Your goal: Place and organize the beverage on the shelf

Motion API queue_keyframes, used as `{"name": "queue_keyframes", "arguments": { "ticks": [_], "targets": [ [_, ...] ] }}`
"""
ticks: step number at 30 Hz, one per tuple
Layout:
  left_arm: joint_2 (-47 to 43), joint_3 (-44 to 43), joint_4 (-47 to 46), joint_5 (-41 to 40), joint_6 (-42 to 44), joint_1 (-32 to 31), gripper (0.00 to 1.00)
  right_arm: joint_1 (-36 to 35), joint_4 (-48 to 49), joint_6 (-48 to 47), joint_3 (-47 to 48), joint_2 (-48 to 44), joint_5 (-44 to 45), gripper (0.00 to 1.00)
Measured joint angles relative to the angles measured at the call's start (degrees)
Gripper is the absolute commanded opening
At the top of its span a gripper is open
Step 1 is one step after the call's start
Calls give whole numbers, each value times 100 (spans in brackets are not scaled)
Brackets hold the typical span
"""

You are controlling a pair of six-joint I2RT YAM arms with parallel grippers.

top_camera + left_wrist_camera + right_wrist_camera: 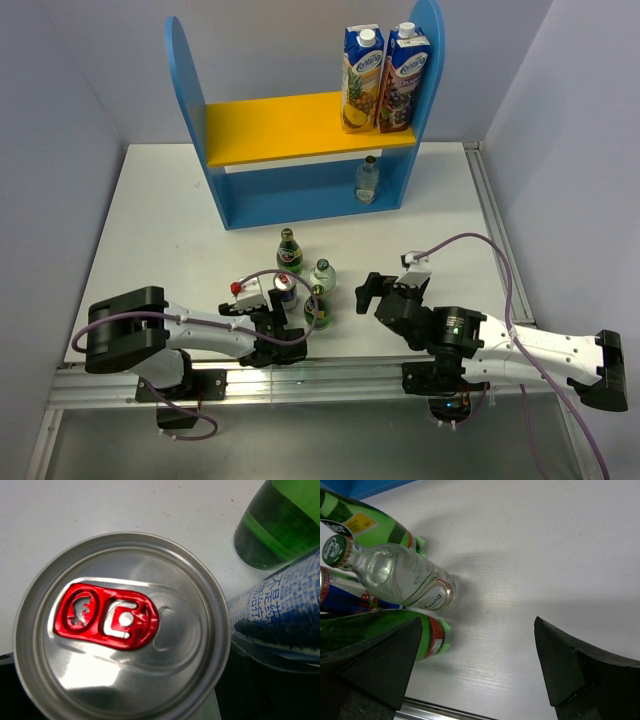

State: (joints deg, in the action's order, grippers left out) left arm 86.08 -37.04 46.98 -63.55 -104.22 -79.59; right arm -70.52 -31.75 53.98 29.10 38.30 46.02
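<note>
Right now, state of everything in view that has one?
Can under left camera: upright, tab unopened.
Second can: beside it, tilt unclear.
Far green bottle: upright, capped, on table.
Near green bottle: upright, on table.
Clear bottle by the cans: upright, capped.
Other clear bottle: upright on the shelf, lower level.
Two cartons: upright, capped, on upper board.
Right jaws: open, empty.
Left jaws: over the cans, open, whether moving unclear.

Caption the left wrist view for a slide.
Silver can top with red tab, beside a blue can and green bottle.
</note>
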Motion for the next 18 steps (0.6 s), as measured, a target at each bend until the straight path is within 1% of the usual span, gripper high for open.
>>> {"name": "queue_keyframes", "arguments": {
  "ticks": [5, 7, 11, 12, 14, 17, 18],
  "targets": [
    [0, 39, -588, -87, 527, 321, 83, 0, 7, 2, -57, 31, 9, 100],
    [0, 74, -863, -98, 796, 457, 77, 0, 11, 2, -57, 31, 13, 100],
    [35, 116, -1296, -125, 1239, 688, 69, 0, 13, 2, -57, 22, 28, 100],
    [70, 116, -1386, -133, 1318, 732, 62, 0, 11, 2, -59, 17, 33, 100],
    [162, 116, -1478, -149, 1414, 780, 55, 0, 17, 2, -59, 7, 48, 100],
    [284, 74, -1502, -254, 1486, 789, 42, 0, 31, 2, -59, 0, 61, 100],
    [310, 59, -1499, -275, 1484, 789, 36, 0, 37, 2, -61, 0, 70, 100]
  ]
}}
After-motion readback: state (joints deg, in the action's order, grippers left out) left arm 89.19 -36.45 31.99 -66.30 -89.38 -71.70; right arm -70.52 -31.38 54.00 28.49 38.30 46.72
